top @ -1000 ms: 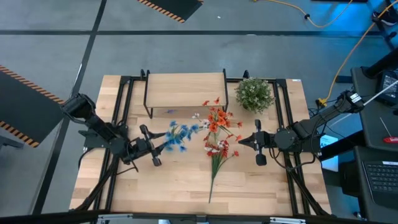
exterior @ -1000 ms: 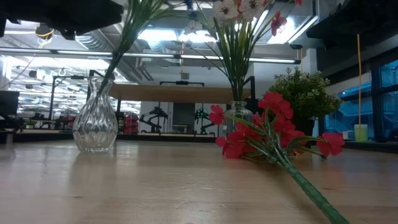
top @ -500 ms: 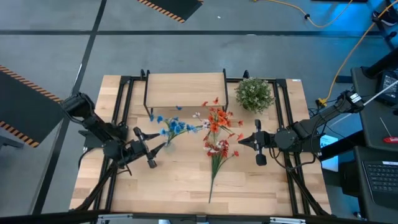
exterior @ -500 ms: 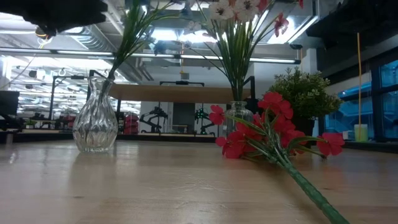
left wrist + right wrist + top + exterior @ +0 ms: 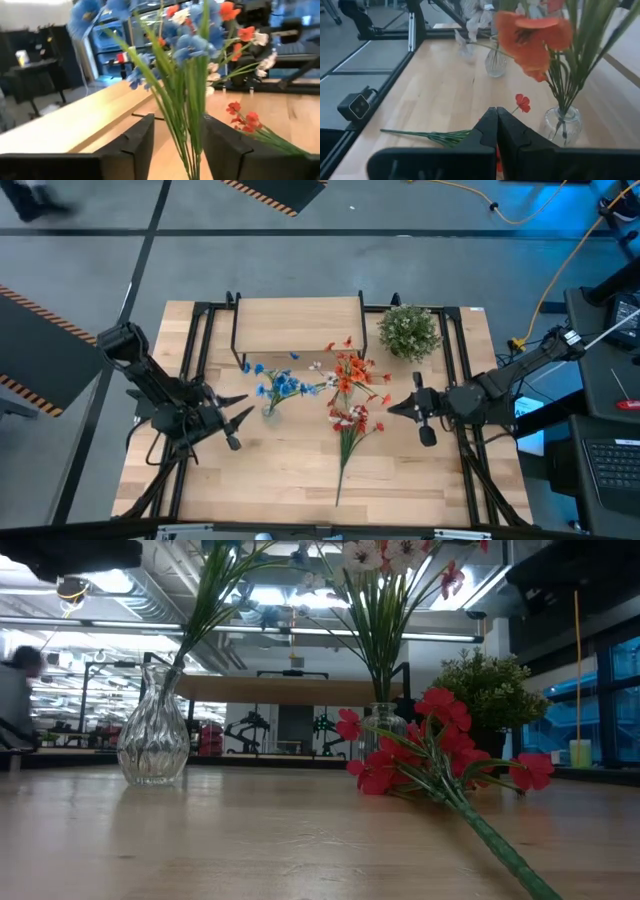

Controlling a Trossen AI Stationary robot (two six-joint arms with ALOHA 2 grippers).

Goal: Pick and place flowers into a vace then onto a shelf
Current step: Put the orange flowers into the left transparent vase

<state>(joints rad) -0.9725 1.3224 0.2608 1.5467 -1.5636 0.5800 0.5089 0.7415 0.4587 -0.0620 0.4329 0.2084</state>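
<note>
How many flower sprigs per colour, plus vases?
Blue sprig: 1
Orange-red sprig: 1
White sprig: 1
Red sprig: 1, lying on the table
Glass vases: 2
Total: 6

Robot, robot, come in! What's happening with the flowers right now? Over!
Left tool open, beside blue flower standing in its vase. Right tool shut, empty. Red flower lying on table, not yet picked. Nothing in the way.

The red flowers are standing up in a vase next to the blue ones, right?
Not quite. The red flowers lie flat on the table, not in a vase, as the low view shows. The blue flowers do stand in a glass vase.
</note>
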